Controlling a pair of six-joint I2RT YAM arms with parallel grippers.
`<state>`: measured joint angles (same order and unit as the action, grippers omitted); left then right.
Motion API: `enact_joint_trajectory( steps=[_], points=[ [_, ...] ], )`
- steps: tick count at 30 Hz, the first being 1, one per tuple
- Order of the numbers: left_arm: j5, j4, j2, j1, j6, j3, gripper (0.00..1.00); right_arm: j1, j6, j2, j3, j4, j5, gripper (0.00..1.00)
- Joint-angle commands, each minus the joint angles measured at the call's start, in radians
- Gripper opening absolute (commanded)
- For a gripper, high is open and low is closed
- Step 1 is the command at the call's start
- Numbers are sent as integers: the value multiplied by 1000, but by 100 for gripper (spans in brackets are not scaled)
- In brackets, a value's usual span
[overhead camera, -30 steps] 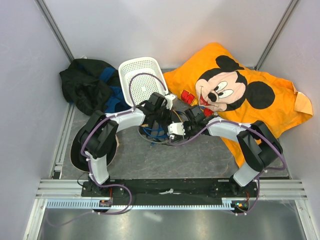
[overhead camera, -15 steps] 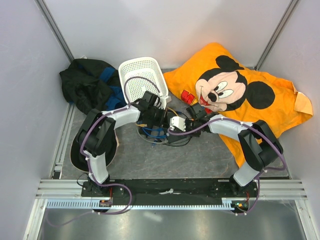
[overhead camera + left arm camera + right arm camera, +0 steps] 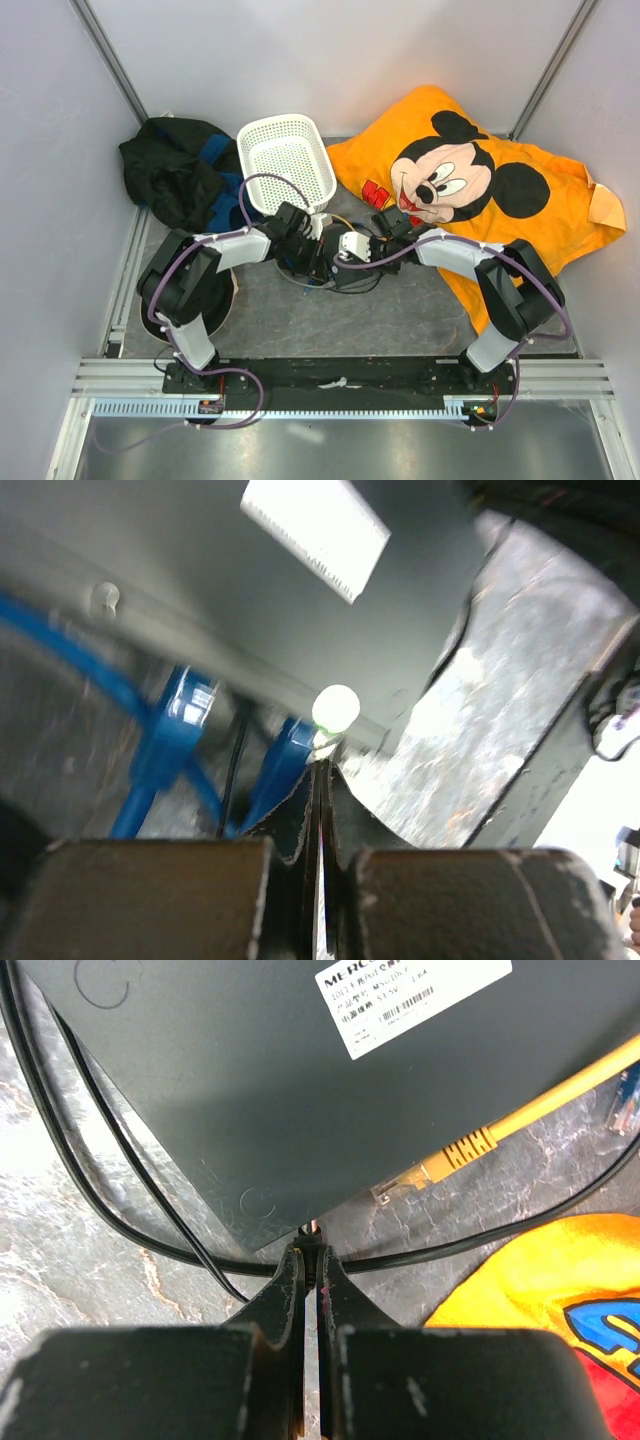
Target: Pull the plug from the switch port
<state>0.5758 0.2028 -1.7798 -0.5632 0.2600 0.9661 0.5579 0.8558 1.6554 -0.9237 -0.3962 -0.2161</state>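
Top view. Grey counter [image 3: 330, 320]. Both arms reach in to the centre, a little toward the far edge. Left tool [image 3: 312, 258] and right tool [image 3: 352, 245] meet tip to tip over the black switch box [image 3: 332, 270], which they mostly hide. Loose cables [image 3: 300, 277] lie around the box. White basket [image 3: 285, 160] sits just behind the left tool. Orange cartoon pillow [image 3: 470, 180] fills the far right corner. Dark clothing [image 3: 175, 175] is heaped in the far left corner.

Left wrist view, blurred. Tool fingers [image 3: 290, 810] are pressed together with only a hairline slit between them; nothing seen held. Tips sit at the box's edge. Two blue plugs [image 3: 180, 720] are seated in ports along that edge, the nearer one just left of the tips. A round pale dot sits right above the tips. White label [image 3: 315, 520] on the box top.

Right wrist view. Fingers [image 3: 288, 1280] are closed too, tips touching a corner of the box. Yellow plug [image 3: 440, 1157] lies loose beside the adjoining edge, just right of the tips. A black cord [image 3: 120, 1160] runs under the box.
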Motion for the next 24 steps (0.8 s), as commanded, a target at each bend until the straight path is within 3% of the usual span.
enact_joint_trajectory(
  steps=[1, 13, 16, 24],
  points=[
    [-120, 52, 68, 16, -68, -15, 2, 51, -26, 34, 3, -61, -68, 0],
    [-99, 98, 224, 26, -44, -23, 2, 168, -235, 101, -126, -21, -109, 0],
    [-21, 51, 185, 23, 13, -35, 2, 168, -213, 70, -78, -7, -74, 0],
    [-94, -8, 66, 25, 53, -79, 2, 168, -251, 78, -81, 5, -59, 0]
  ],
)
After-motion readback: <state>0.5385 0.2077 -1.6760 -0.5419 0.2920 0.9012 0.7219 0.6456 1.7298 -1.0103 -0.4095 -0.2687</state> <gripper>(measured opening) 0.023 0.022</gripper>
